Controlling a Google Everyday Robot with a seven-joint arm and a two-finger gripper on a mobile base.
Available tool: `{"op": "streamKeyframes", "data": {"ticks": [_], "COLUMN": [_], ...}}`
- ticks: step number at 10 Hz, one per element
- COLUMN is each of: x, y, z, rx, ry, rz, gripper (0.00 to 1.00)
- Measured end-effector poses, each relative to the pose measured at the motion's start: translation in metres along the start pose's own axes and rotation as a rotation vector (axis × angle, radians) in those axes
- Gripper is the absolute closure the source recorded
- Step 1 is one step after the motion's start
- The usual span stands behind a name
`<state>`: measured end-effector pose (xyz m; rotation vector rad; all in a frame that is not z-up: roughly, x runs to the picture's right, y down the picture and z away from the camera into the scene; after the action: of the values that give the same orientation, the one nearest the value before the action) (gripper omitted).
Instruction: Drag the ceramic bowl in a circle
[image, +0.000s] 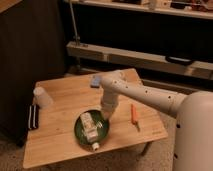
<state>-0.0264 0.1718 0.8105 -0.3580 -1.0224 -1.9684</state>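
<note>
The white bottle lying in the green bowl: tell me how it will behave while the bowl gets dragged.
The white bottle lies on its side, so it will probably roll or slide. Its cap overhangs the ceramic bowl's shallow rim, so it may tip out. The gripper, shut at the bowl's right edge, doesn't restrain it.

The white arm (150, 97) reaches from the robot's body at the right across the tabletop's far half, bending at an elbow near the middle and turning straight down. Its gripper (107, 118) points downward near the tabletop's centre, fingers closed.
</note>
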Motion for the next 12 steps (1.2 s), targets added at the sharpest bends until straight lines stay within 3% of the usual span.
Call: {"op": "streamKeyframes", "data": {"ticks": [3, 5, 7, 9, 12], "x": [0.042, 0.103, 0.161, 0.211, 0.230], "y": [-0.036, -0.048, -0.040, -0.020, 0.003], "z": [0.013, 0.011, 0.000, -0.011, -0.017], "rx": [0.042, 0.076, 0.110, 0.116, 0.100], "ry": [-0.011, 0.005, 0.030, 0.054, 0.062], "rz": [-0.037, -0.064, -0.065, -0.039, 0.027], "gripper": [0.92, 0.92, 0.92, 0.92, 0.92]}}
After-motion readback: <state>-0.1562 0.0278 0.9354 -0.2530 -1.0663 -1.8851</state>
